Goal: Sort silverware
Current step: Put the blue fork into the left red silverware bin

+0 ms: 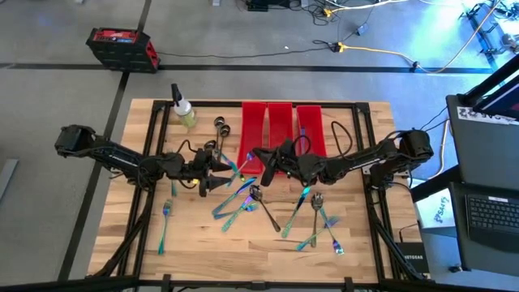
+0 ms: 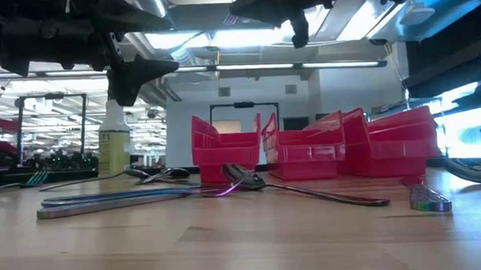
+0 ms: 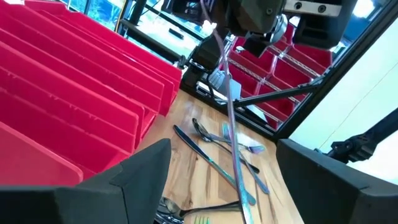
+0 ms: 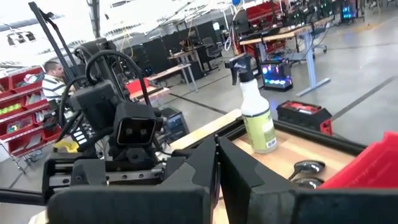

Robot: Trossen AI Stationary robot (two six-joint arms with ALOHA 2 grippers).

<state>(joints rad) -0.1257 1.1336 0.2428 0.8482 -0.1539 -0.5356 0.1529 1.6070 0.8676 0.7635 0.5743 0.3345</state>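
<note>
Silverware [image 1: 243, 201] lies loose on the table [image 1: 365, 251] before the red bins [image 1: 280, 126]; right gripper [image 1: 266, 166] clenched, apparently pinching one thin piece, left gripper [image 1: 217, 174] spread empty; pieces look light, stiff, slick, so pinch mid-handle.

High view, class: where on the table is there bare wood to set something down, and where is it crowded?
Free: the far right corner beside the red bins, the near left corner beyond the lone fork, and the near edge. Crowded: the middle, where cutlery lies heaped under both pincers, and near the spray bottle.
</note>
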